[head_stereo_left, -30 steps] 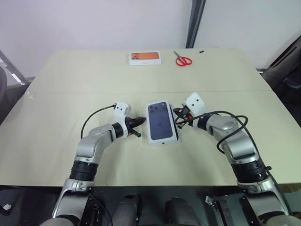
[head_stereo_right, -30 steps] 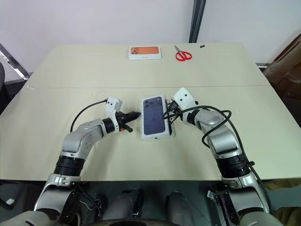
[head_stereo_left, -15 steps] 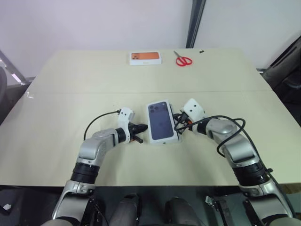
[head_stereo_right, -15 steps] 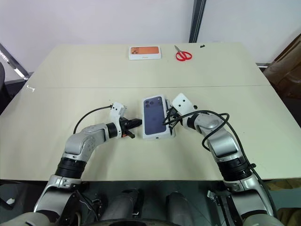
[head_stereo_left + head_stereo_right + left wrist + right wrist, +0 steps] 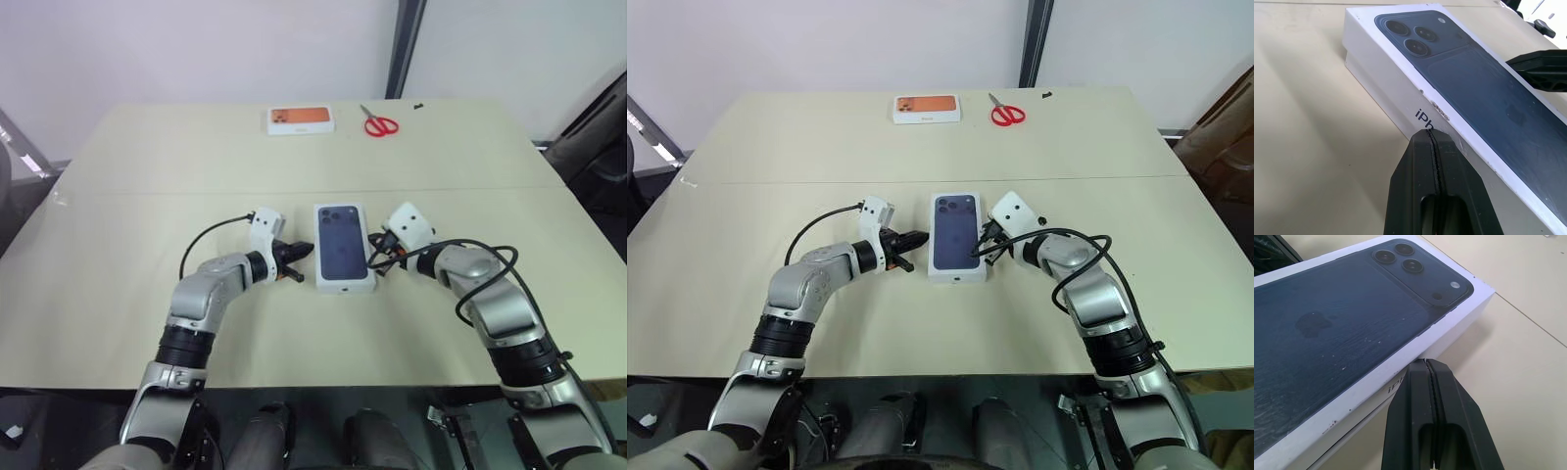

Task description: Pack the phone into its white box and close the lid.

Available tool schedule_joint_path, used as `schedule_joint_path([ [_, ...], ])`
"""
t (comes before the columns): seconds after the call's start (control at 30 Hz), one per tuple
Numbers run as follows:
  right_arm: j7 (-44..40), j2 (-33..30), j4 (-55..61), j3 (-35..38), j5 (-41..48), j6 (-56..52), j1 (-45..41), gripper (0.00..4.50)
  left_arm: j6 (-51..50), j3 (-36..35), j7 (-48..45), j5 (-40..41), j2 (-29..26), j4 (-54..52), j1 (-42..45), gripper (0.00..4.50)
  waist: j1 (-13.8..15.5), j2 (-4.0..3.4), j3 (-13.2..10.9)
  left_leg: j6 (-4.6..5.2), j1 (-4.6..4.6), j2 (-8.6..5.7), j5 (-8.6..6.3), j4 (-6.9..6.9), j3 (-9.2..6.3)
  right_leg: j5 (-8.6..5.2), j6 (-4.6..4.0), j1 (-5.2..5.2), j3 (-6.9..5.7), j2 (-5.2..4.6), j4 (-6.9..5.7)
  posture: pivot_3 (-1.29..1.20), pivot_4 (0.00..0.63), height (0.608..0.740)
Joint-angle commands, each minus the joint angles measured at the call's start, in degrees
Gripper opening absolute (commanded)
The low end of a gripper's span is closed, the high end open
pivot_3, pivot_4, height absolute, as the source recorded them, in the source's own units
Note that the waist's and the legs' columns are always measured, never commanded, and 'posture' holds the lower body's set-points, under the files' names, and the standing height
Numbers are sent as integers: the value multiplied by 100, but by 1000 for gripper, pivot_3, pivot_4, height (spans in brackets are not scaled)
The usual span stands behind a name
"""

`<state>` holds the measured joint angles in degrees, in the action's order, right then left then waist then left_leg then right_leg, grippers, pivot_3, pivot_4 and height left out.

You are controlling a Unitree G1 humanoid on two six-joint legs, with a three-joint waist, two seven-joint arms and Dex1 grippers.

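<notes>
The lid [image 5: 343, 245], printed with a dark blue phone, sits closed on the white box in the middle of the table. A strip of the white box [image 5: 1365, 73] shows under the lid's edge in the left wrist view. The phone is hidden. My left gripper [image 5: 306, 253] is shut, its tip touching the left long side of the lid [image 5: 1400, 105]. My right gripper [image 5: 376, 262] is shut too, its tip against the right long side [image 5: 1400, 377]. Neither gripper holds anything.
A white box with an orange picture [image 5: 301, 119] and red scissors [image 5: 380, 125] lie at the far edge of the beige table [image 5: 118, 225]. A seam runs across the table behind the lid.
The closed box has turned from tilted to square with the table and slid slightly away. My left gripper came in to its left side; the right stays at the right side.
</notes>
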<state>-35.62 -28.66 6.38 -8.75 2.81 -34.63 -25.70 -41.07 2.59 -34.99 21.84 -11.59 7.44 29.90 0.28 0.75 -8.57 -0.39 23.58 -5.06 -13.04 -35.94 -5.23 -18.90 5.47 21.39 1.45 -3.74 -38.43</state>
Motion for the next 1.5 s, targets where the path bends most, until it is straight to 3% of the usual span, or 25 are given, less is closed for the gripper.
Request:
schedule_joint_path([
  [0.03,-67,84,159,-75,70,18,-52,26,141,143,-173,61,44,-295,15,0,0,0,0,0,0,0,0,0,0,0,0,0,0,0,0,0,150,734],
  [1.5,-114,-210,86,-69,-300,-97,99,26,508,58,-44,-137,467,248,216,0,37,4,-9,0,1,-1,0,0,-1,0,0,-4,-2,-1,8,0,150,734],
])
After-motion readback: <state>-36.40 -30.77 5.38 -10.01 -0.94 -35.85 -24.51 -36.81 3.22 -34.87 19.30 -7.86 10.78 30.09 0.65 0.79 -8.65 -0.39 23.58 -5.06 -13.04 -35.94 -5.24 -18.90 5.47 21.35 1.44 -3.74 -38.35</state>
